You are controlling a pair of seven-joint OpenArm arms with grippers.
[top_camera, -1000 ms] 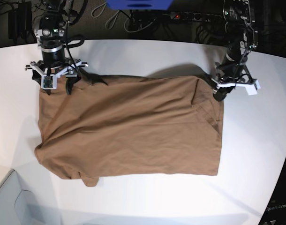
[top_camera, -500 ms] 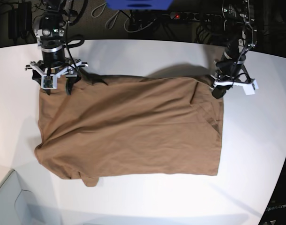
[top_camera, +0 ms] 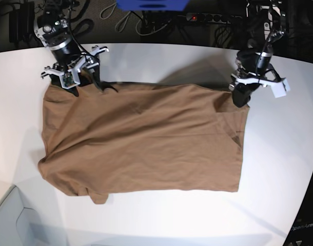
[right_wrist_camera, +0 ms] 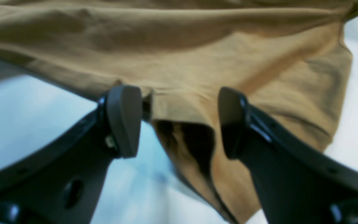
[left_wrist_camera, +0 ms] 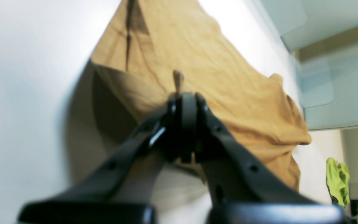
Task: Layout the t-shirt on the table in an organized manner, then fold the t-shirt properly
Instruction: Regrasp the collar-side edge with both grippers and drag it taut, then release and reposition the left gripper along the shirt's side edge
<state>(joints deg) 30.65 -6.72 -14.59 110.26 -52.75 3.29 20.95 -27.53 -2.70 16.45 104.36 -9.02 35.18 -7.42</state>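
Observation:
The brown t-shirt (top_camera: 141,138) lies spread nearly flat on the white table (top_camera: 156,59). At its far right corner, my left gripper (top_camera: 240,97) is shut on the cloth. In the left wrist view the left gripper (left_wrist_camera: 183,99) shows closed jaws, a small tuft of t-shirt (left_wrist_camera: 197,59) poking out past them. My right gripper (top_camera: 74,84) hovers at the shirt's far left corner. In the right wrist view the right gripper (right_wrist_camera: 179,121) is open. A folded edge of the t-shirt (right_wrist_camera: 197,62) lies between its fingers (right_wrist_camera: 124,118).
A grey bin (top_camera: 13,220) sits off the table's near left corner. Cables and a power strip (top_camera: 208,18) run behind the curved far edge. A green cloth (left_wrist_camera: 337,180) lies beyond the table in the left wrist view.
My left gripper closed on the shirt's far right corner and drew it up and outward, straightening that edge. The right arm shifted back toward the far edge and turned, still open.

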